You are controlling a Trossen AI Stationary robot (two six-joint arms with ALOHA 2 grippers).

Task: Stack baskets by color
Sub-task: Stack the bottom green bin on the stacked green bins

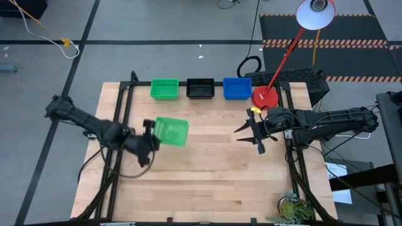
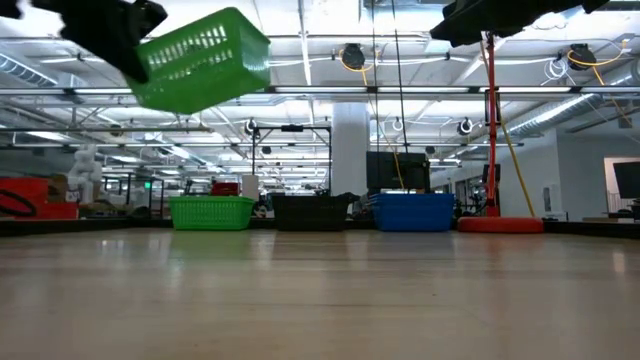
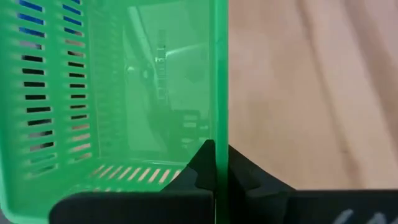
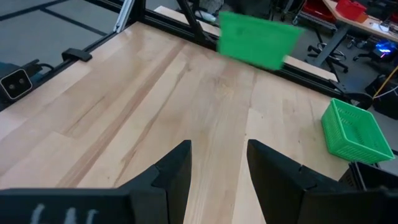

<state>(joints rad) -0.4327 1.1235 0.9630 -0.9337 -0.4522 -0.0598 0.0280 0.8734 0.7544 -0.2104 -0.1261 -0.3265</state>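
Observation:
Three baskets stand in a row on their bottoms at the table's far edge: green [image 1: 164, 88], black [image 1: 200, 88] and blue [image 1: 237, 88]. A second green basket [image 1: 171, 132] hangs high above the table's left half, and my left gripper [image 1: 151, 134] is shut on it. The low view shows this basket [image 2: 200, 60] tilted, well above the wood. My right gripper [image 1: 254, 135] hovers open over the table's right half, with nothing between its fingers [image 4: 177, 168]. My left gripper pinches one side wall of the green basket at its rim [image 3: 216, 134]. One finger is inside the basket and one outside. The fingers reach it from the table's left side, slanting down. The basket is lifted clear of the table and tilted.
A red round lamp base [image 1: 265, 97] stands beside the blue basket at the far right, its red stem leaning up to a white shade [image 1: 315, 14]. A small plant [image 1: 292, 207] sits at the near right corner. Bare wood [image 1: 207, 169] fills the table's middle and near part.

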